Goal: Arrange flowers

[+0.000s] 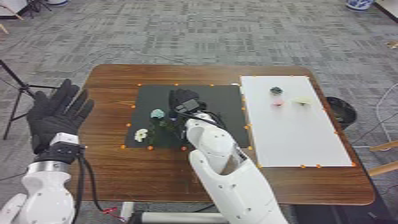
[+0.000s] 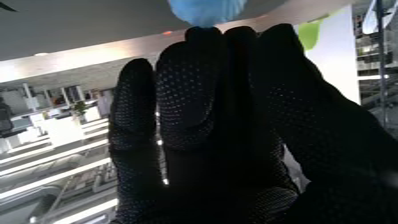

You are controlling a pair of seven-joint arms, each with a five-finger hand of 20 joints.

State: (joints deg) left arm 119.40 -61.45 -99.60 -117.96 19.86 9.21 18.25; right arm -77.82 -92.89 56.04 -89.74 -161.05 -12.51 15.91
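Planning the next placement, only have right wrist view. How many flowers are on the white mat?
Observer: Three: a dark flower, a pink flower and a pale yellow flower.
Operator: On the dark mat, anything besides the light-blue flower?
Observer: Yes, a white flower, close to that mat's left edge and nearer the robot than the light-blue one.
Operator: Is the left hand over either mat?
Observer: No, it's open at the left side of the table, off both mats.

Passable: left of black mat (image 1: 157, 93) | obstacles: right arm (image 1: 210, 139), blue flower (image 1: 157, 113)
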